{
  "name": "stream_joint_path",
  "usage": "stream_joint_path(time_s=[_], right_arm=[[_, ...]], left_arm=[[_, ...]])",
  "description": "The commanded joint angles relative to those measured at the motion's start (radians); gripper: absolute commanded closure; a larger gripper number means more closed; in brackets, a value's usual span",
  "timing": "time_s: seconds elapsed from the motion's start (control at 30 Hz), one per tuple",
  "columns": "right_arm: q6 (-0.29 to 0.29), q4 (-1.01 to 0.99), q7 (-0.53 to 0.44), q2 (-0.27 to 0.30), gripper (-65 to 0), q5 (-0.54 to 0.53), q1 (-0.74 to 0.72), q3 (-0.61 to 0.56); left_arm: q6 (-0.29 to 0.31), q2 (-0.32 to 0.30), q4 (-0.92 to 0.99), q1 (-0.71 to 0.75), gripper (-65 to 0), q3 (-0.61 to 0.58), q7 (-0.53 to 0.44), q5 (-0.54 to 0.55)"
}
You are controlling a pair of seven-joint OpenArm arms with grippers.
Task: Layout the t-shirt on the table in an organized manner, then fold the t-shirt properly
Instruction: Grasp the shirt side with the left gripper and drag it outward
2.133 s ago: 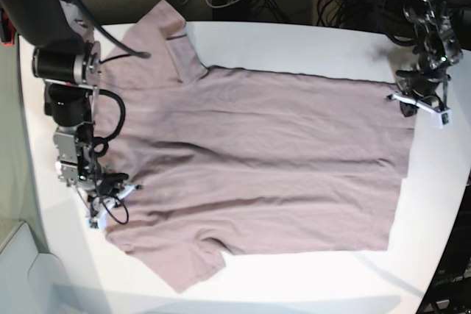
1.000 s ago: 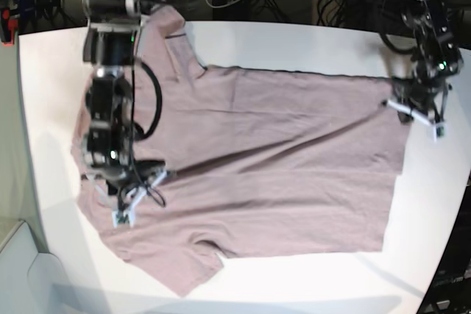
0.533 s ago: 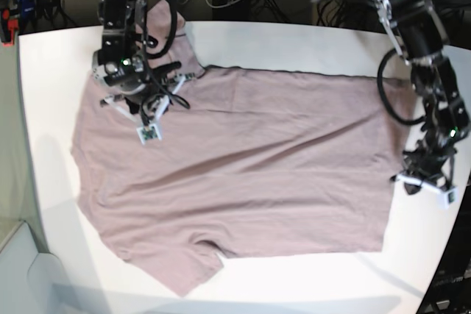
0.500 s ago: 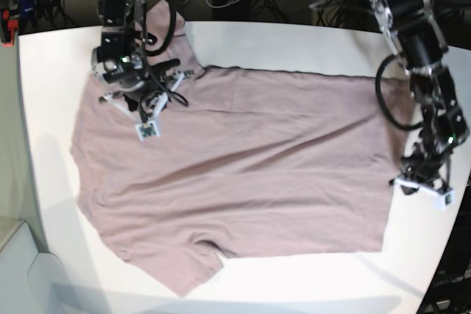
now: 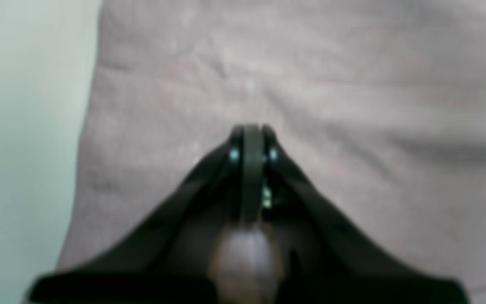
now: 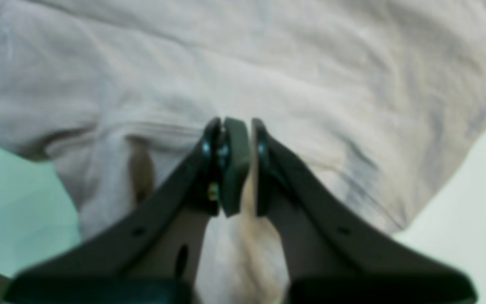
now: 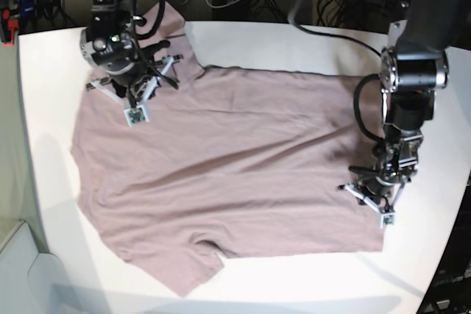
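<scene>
White table (image 7: 294, 45), t-shirt (image 7: 243, 159) spread beneath both hands

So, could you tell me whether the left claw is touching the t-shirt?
Cannot tell. The left wrist view shows the shut left claw over the t-shirt, but neither contact nor gap shows plainly.

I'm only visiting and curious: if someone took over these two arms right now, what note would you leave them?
Left gripper: shut, empty, over the shirt's hem end.
Right gripper: nearly shut, apparently empty, over the shoulder area by one sleeve.
T-shirt: spread mostly flat on the white table, lightly wrinkled, sleeves out.
Done: laying out, roughly.
Left: smooth the wrinkles, then all the folding.
</scene>
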State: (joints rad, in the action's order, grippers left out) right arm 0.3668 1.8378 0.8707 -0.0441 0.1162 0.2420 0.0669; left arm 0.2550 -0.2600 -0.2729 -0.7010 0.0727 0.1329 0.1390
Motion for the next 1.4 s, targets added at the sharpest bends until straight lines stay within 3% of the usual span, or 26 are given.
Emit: stream_joint_path(time_s=[0.0,0.27,0.5,0.73,0.87,1.13,1.37], right_arm=[[0.002,0.020,-0.018,0.002,-4.4,-0.006,-0.008,0.000],[0.002,0.020,-0.025,0.014,-4.4,-0.010,0.000,0.006],[0.002,0.018,-0.026,0.014,-4.4,-0.011,-0.003,0.001],[0.002,0.018,-0.026,0.014,-4.4,-0.011,-0.005,0.001],[0.002,0.017,-0.026,0.016,-4.4,-0.011,-0.005,0.004],[0.002,0.012,-0.026,0.022,-4.4,-0.010,0.003,0.006],[0.002,0.012,-0.021,0.022,-4.4,-0.006,0.004,0.006]], left_arm=[[-0.001,0.000,-0.010,-0.036,-0.5,0.002,-0.016,0.006],[0.005,-0.032,-0.262,0.022,-0.5,0.098,0.156,0.073],[0.004,-0.035,-0.483,0.129,-0.5,0.108,0.426,0.072],[0.004,-0.029,-0.389,0.139,-0.5,0.108,0.429,0.072],[-0.001,-0.028,-0.308,0.139,-0.5,0.101,0.302,0.072],[-0.003,-0.029,-0.010,0.065,-0.5,0.101,-0.126,0.072],[-0.003,-0.084,-0.010,-0.003,-0.5,0.108,-0.171,0.073]])
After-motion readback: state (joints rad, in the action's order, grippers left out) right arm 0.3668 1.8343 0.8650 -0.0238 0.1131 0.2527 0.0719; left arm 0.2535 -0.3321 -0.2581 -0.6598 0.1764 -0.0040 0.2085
